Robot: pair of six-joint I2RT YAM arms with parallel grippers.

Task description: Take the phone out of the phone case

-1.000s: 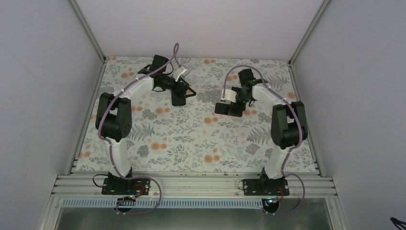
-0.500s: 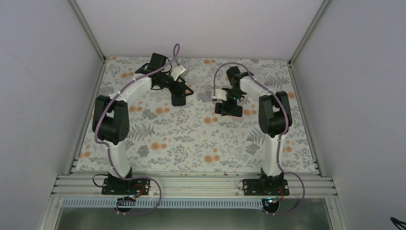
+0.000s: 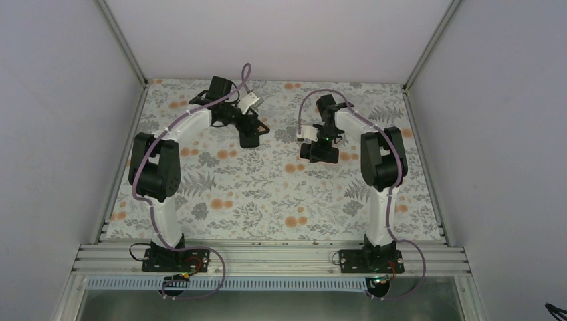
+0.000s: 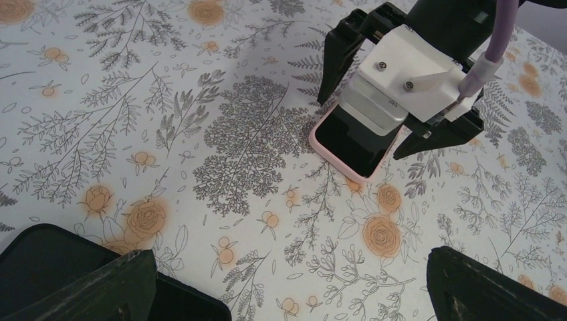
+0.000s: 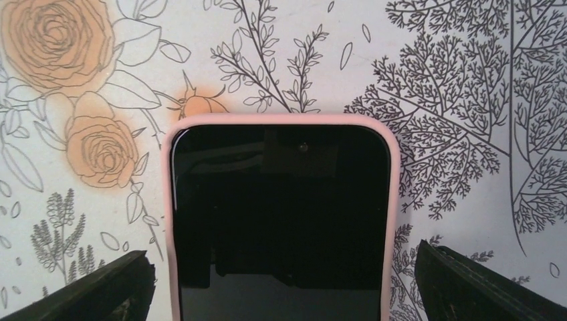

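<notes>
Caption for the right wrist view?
Open right gripper poised over the phone, screen up in its pink case, flat on the floral table.

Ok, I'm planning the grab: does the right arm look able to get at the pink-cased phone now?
Probably yes: the open right gripper hangs right above the phone in its pink case, a finger either side, with nothing between.
</notes>
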